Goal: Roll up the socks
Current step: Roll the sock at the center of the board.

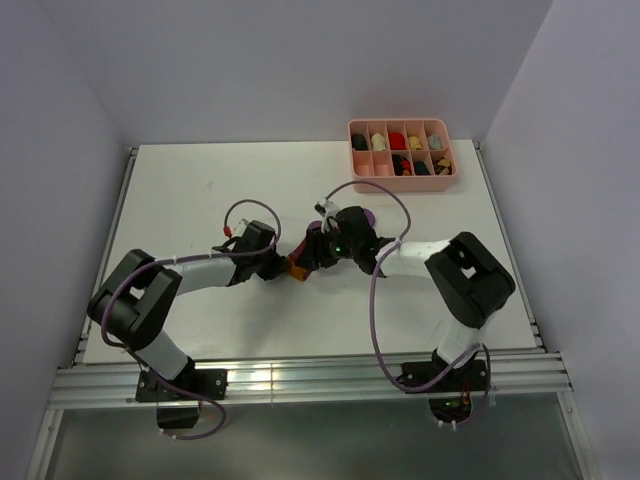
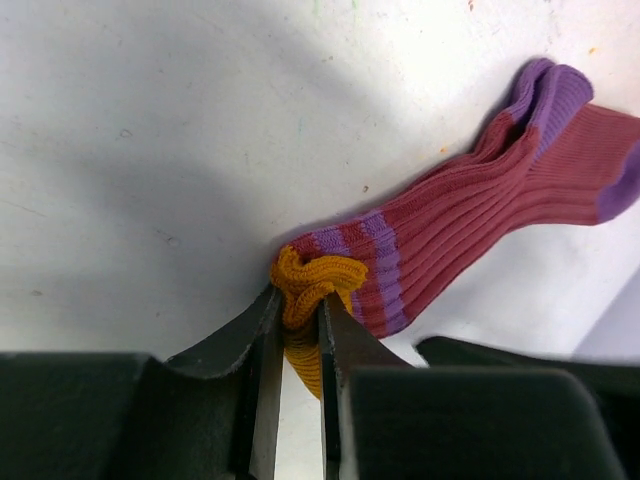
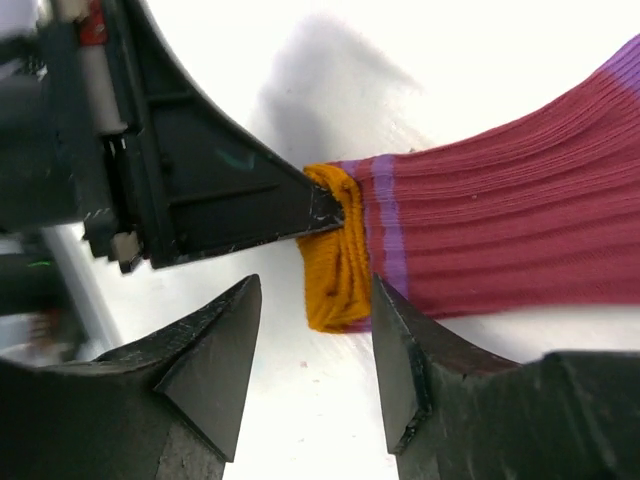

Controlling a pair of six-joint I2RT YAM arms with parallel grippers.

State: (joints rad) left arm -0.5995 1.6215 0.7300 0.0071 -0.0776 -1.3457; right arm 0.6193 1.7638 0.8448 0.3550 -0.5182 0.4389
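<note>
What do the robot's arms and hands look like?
The left arm and right arm have chunky black joints and white tubes. A thin purple cable loops along each. The left hand and right hand each have two dark, pointy, wedge-shaped fingers. A tiny green light glows by the right one.

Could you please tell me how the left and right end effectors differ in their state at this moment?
The left end effector is shut on the sock's orange cuff; the right end effector is open, holding nothing. The left pinches the cuff's edge from one side; the right straddles the cuff with a finger on either side. Both work at the sock's cuff end.
</note>
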